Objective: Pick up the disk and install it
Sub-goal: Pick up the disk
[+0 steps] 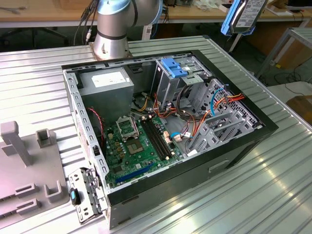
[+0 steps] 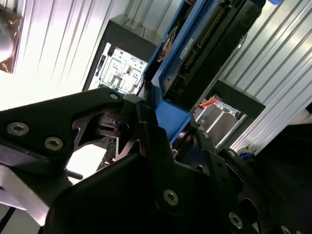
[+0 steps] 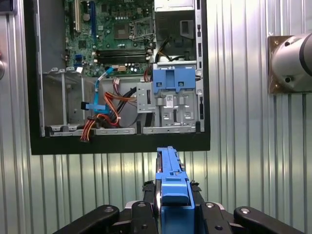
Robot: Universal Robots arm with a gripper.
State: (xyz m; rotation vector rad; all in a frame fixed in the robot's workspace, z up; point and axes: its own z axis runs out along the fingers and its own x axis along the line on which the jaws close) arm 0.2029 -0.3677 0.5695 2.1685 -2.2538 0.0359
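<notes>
Pickup done, carry step: gripper (image 3: 171, 207) clamps disk (image 3: 170, 170) edgewise, up over the desk (image 3: 253, 170) beside the open case (image 3: 122, 145), not installed; rails likely need aligning with cage (image 3: 170, 114).

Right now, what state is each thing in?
disk: gripped, held in the air clear of the case, not installed.
gripper: shut on the disk.
computer case: lying on its side, open, insides exposed.
blue bracket: in place inside the case.
power supply: mounted inside the case.
</notes>
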